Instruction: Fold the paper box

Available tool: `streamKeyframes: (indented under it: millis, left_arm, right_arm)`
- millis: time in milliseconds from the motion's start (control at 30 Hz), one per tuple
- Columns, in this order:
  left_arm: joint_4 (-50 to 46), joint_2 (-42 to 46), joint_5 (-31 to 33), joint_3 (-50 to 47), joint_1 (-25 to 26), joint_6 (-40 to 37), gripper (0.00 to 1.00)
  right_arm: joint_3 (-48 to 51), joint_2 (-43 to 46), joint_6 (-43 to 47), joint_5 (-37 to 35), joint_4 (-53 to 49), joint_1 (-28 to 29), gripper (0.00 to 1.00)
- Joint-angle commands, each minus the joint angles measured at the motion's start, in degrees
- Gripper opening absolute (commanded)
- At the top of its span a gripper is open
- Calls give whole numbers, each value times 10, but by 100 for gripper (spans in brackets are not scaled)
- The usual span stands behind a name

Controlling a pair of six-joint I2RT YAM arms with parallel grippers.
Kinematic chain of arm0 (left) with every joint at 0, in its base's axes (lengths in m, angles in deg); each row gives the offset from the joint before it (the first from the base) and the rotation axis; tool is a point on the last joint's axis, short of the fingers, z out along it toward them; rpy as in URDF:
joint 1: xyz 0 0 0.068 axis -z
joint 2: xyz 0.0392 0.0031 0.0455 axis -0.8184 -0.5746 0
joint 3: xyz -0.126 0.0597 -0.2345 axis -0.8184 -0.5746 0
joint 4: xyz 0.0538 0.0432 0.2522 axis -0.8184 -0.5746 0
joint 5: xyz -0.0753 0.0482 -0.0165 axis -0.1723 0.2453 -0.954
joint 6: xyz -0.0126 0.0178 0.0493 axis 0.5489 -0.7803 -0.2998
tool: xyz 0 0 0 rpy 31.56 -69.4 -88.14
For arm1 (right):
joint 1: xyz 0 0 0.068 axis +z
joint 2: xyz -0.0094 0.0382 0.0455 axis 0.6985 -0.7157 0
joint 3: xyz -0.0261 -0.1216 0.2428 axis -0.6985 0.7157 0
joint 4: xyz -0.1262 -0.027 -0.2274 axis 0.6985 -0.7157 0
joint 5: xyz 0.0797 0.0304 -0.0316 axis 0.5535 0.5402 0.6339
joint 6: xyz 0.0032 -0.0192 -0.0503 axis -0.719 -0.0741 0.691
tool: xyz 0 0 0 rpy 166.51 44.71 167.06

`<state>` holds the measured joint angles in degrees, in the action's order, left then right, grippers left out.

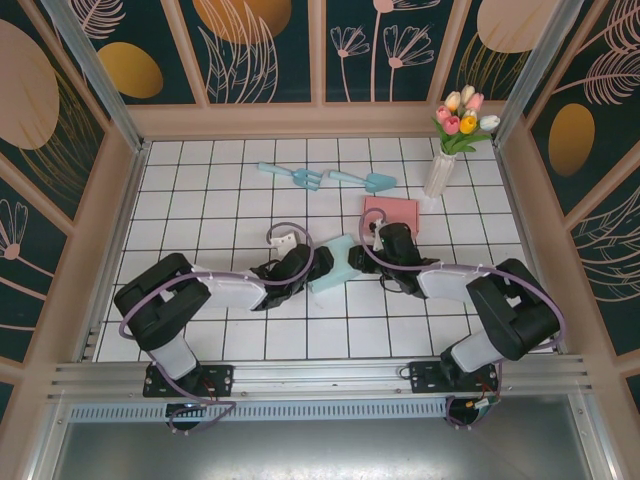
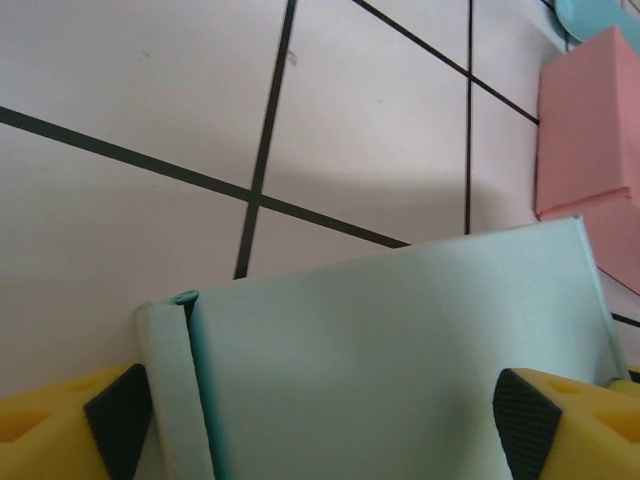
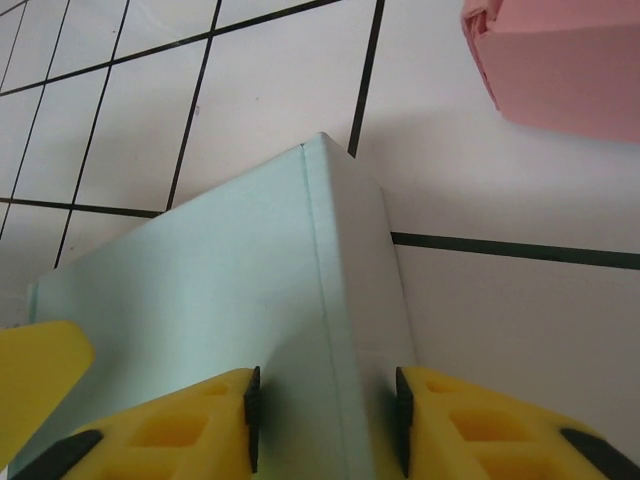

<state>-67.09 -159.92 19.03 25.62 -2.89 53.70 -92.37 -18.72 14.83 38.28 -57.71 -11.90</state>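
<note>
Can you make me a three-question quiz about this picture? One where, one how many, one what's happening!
1. Where is the vase? A back right B front left C middle
2. How many blue tools? A one B two C four
3. What is the right gripper doing? A pinching the mint box's side B holding nothing C raised high
Answers: A, it stands back right; B, two lie side by side; A, its fingers press both sides of that wall.
</note>
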Motion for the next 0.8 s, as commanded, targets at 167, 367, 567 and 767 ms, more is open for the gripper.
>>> streamKeyframes:
  millis: [167, 367, 567, 767]
  left_arm:
    - [-34, 4, -26, 81, -44, -69, 77]
    - [-58, -25, -33, 147, -87, -141, 77]
    - [-60, -78, -54, 202, -133, -192, 78]
    - [-77, -133, -51, 258, -165, -233, 79]
  right_arm:
    - [-74, -27, -2, 13, 1, 43, 36]
    - [-148, -82, -4, 5, 9, 49, 36]
    - [-213, -150, -1, -8, 17, 50, 36]
    - [-266, -207, 12, -24, 17, 50, 36]
